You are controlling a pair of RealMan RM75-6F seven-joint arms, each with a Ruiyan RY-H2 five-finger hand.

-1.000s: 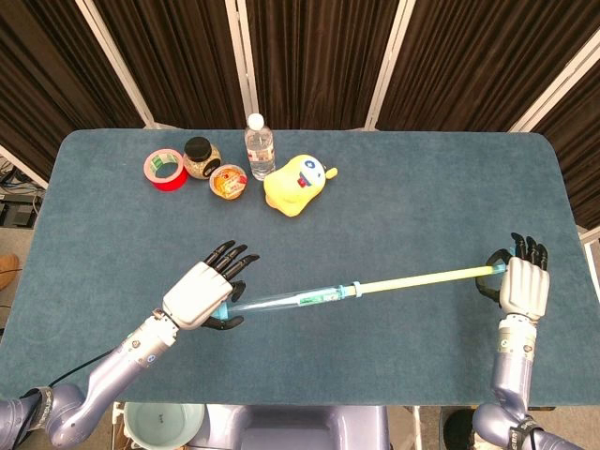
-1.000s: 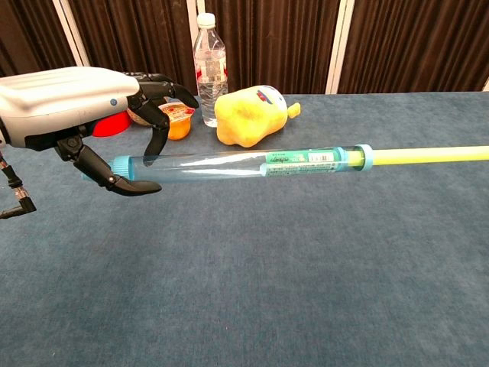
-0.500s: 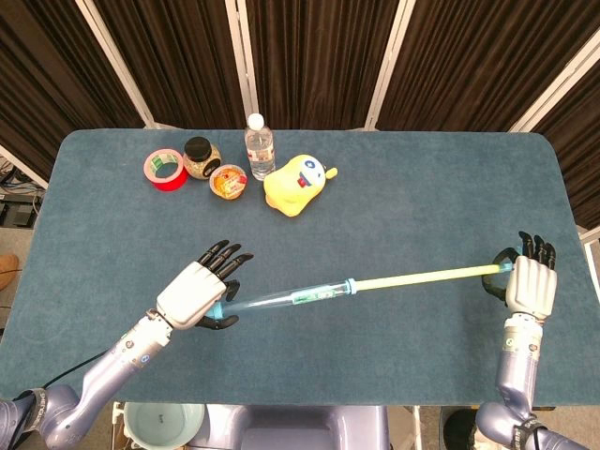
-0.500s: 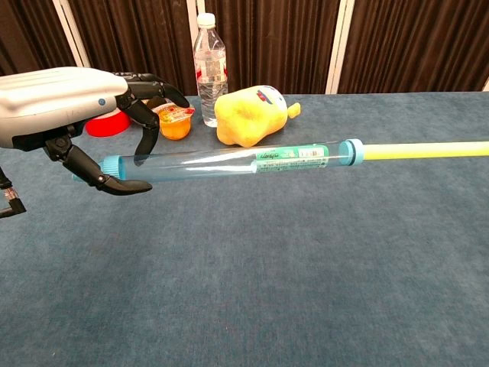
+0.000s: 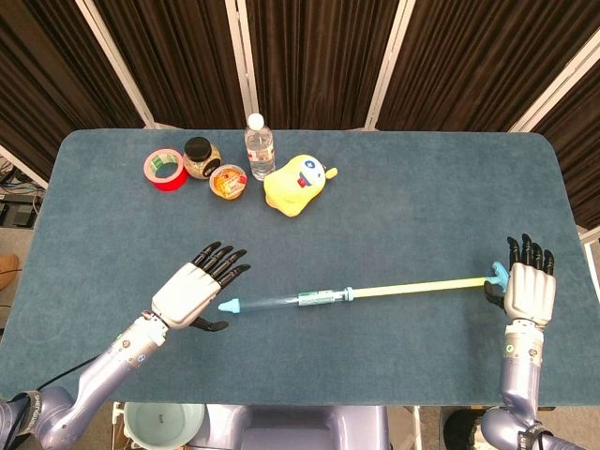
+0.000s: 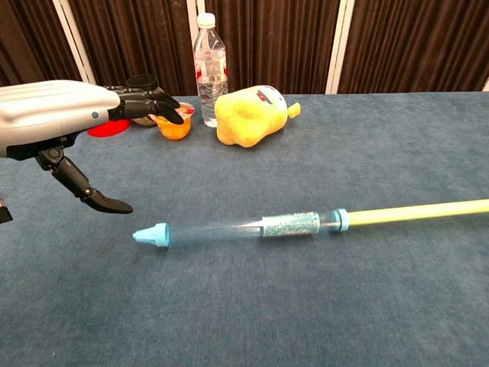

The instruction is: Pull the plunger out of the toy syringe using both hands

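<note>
I see bare table [image 5: 394, 225] around the toy syringe [image 5: 281, 302], well inside the edges. My left hand [image 5: 192, 291] hangs beside its tip, fingers spread and holding nothing; my right hand [image 5: 528, 289] is at the plunger [image 5: 417, 286] end, grip unclear.

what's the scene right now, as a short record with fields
syringe: barrel lies on the table, blue tip pointing at the left hand
plunger: yellow rod drawn far out, its end still inside the barrel
left hand: open, fingers spread, apart from the syringe tip
right hand: at the plunger's far end; grip hidden behind the hand
back of table: tape roll, jar, cup, water bottle, yellow toy
</note>
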